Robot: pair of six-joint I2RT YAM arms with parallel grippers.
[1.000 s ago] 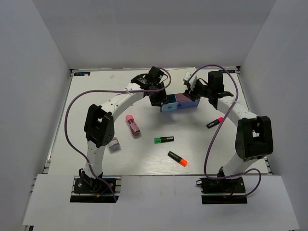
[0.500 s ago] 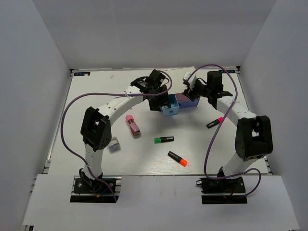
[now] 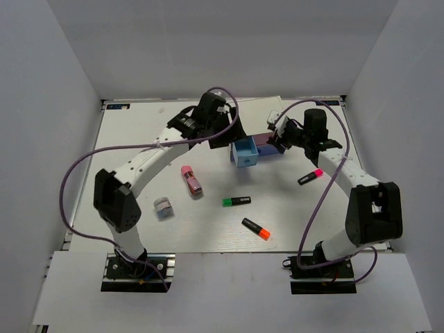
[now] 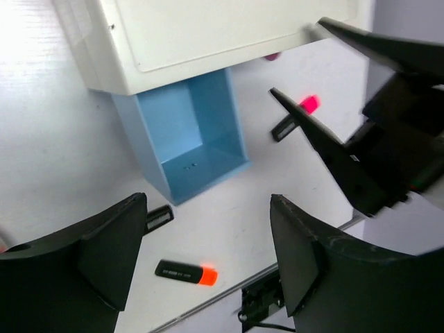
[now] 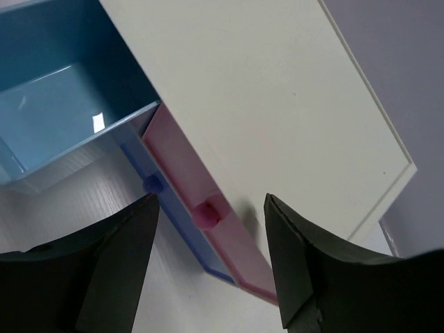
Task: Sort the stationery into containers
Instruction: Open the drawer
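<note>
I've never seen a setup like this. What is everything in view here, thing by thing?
Table: one, white, under everything.
Drawer box: one, white, far middle of the table.
Light-blue drawer: one, upper, pulled out, empty.
Pink drawer: one, upper, shut.
Blue-violet drawer: one, lower, shut.
Green-capped highlighter: one, black, table centre.
Orange-capped highlighter: one, black, nearer the front.
Pink-capped highlighter: one, black, right side.
Pink oblong item: one, left of centre.
Grey-blue piece: one, small, left front.
Left gripper: one, black, open, by the box's left side.
Right gripper: one, black, open, by the box's right side.
</note>
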